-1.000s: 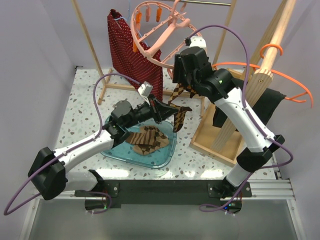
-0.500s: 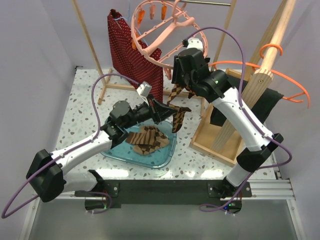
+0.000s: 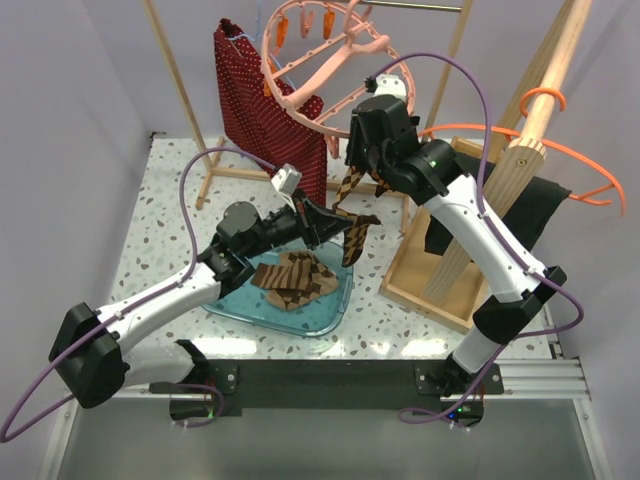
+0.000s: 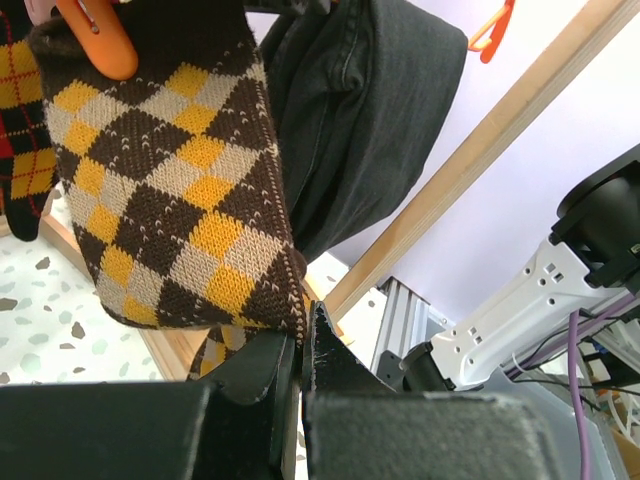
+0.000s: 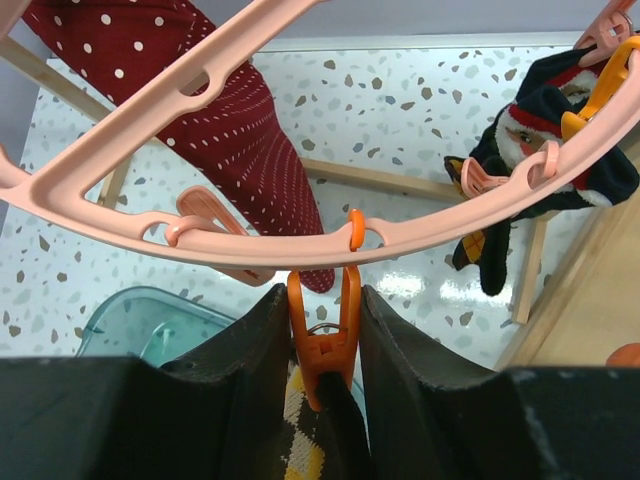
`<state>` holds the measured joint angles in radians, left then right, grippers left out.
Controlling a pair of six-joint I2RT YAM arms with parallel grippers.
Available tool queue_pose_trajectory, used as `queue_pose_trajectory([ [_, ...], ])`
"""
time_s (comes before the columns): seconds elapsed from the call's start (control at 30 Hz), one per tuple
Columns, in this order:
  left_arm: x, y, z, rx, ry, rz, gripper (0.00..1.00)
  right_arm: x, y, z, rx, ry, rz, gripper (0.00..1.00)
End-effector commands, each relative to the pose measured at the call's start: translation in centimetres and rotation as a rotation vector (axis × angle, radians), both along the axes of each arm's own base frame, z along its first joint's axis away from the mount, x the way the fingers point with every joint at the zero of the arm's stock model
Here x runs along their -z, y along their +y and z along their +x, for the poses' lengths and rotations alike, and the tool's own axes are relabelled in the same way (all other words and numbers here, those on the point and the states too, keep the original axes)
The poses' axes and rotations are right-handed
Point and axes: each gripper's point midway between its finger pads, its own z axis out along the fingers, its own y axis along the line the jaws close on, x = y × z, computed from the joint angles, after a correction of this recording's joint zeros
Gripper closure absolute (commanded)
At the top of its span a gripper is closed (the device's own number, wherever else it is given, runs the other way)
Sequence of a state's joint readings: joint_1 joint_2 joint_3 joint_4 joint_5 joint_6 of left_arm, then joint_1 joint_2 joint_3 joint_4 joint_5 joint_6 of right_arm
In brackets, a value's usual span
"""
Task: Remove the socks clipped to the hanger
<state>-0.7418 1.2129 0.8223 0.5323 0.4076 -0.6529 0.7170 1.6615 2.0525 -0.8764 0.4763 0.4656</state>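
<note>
- Hanger: hangs tilted above the desk, back center.
- Tray: on desk, w/ checkered socks inside.
- Sock: checkered, hangs from orange peg on hanger ring.
- My R end effector: fingers pressed vs. both sides of peg.
- My L end effector: pinching sock's bottom edge.

Watching from my feed: plain pale lilac walls all round, evenly lit, with a white speckled terrazzo tabletop mid-frame. Bare wooden rack posts rise at the upper left and right. An aluminium rail runs along the bottom.
</note>
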Motion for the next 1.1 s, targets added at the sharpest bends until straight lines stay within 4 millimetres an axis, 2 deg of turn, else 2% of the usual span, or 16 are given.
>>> queue_pose_trajectory([
  [0.0,-1.6,0.8,-0.4,-0.011,-0.057,-0.013,1.0,-0.7,0.2,0.6,0.006,-0.03,0.037,0.81],
  [0.03,-1.8,0.9,-0.5,-0.013,-0.062,-0.014,1.0,-0.5,0.3,0.6,0.003,-0.025,0.037,0.85],
  [0.07,-1.7,0.9,-0.5,-0.016,-0.06,-0.012,1.0,-0.5,0.4,0.7,0.001,-0.026,0.037,1.0],
  [0.23,-1.4,1.0,-0.5,-0.021,-0.053,-0.003,1.0,-0.3,0.9,0.6,-0.02,-0.019,0.062,1.0],
  [0.43,-0.6,1.2,-0.7,-0.021,-0.042,0.02,1.0,-0.7,0.6,0.5,-0.002,-0.03,0.082,1.0],
  [1.07,3.8,3.0,-2.0,-0.047,0.045,0.091,1.0,-0.8,0.5,0.5,0.021,-0.04,0.149,1.0],
])
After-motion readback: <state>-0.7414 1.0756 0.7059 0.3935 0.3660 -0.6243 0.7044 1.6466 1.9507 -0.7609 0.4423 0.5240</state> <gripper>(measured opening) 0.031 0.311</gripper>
